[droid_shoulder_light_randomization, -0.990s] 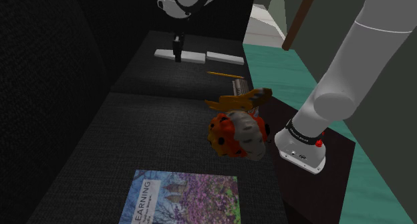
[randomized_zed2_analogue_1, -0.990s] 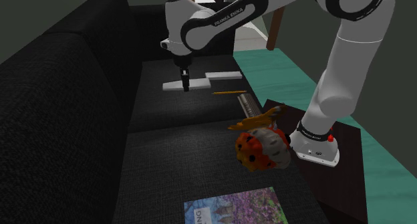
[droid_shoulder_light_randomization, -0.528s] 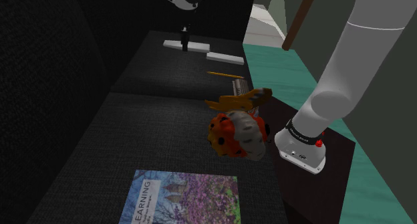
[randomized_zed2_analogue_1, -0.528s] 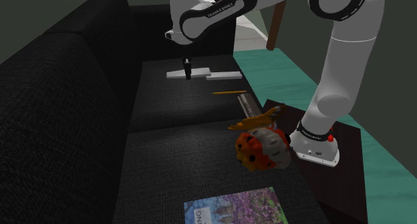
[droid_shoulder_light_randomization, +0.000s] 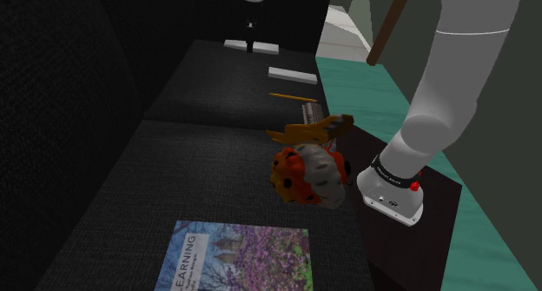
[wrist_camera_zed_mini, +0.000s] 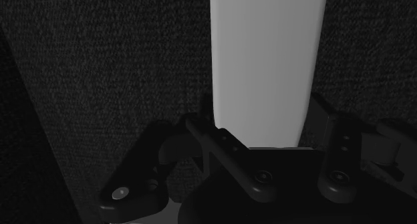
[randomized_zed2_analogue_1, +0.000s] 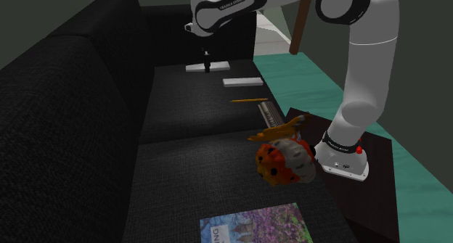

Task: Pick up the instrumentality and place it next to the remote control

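Note:
A flat white slab (droid_shoulder_light_randomization: 238, 45), the instrumentality, is clasped in my black gripper (droid_shoulder_light_randomization: 250, 42) over the far end of the black sofa seat (droid_shoulder_light_randomization: 200, 159). In the second exterior view the slab (randomized_zed2_analogue_1: 197, 68) hangs under the gripper (randomized_zed2_analogue_1: 207, 63), close to the cushion; I cannot tell whether it touches. Seen from the wrist, the slab (wrist_camera_zed_mini: 267, 62) runs straight out from between the fingers of the gripper (wrist_camera_zed_mini: 264, 139). A second white slab (droid_shoulder_light_randomization: 292, 75) (randomized_zed2_analogue_1: 242, 82), seemingly the remote control, lies flat on the seat nearer the stand, apart from the held one.
Nearer on the seat lie an orange pencil (droid_shoulder_light_randomization: 291, 96), a dark bar (droid_shoulder_light_randomization: 309, 115), an orange-and-grey toy (droid_shoulder_light_randomization: 308, 172) with a tan piece (droid_shoulder_light_randomization: 328, 124), and a book (droid_shoulder_light_randomization: 239, 259). The sofa back (droid_shoulder_light_randomization: 61, 115) rises at the shoulder view's left. Teal floor (droid_shoulder_light_randomization: 373, 94) lies at its right.
My gripper has carried the white slab away from the stand toward the sofa's far end, past the second white slab. Nothing else has moved.

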{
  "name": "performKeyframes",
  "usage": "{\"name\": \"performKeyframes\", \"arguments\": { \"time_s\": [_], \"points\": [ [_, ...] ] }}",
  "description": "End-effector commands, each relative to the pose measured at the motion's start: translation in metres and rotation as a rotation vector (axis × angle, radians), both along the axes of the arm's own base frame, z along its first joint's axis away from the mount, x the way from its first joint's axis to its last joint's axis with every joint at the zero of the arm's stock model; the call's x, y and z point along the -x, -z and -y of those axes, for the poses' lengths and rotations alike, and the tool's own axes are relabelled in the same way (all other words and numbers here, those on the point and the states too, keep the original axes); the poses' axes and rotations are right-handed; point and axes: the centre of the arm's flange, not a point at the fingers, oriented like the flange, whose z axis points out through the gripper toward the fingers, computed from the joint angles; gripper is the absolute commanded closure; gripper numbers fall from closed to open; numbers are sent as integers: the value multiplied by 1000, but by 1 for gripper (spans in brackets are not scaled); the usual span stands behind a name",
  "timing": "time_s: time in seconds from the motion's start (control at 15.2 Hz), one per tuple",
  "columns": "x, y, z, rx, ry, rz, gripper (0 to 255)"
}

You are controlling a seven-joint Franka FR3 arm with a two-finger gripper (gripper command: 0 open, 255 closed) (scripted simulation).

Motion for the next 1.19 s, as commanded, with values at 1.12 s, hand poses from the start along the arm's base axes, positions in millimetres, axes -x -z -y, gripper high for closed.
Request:
{"name": "performKeyframes", "arguments": {
  "time_s": [1.12],
  "points": [
    [-33,73,58,0,-1,1,255]
  ]
}}
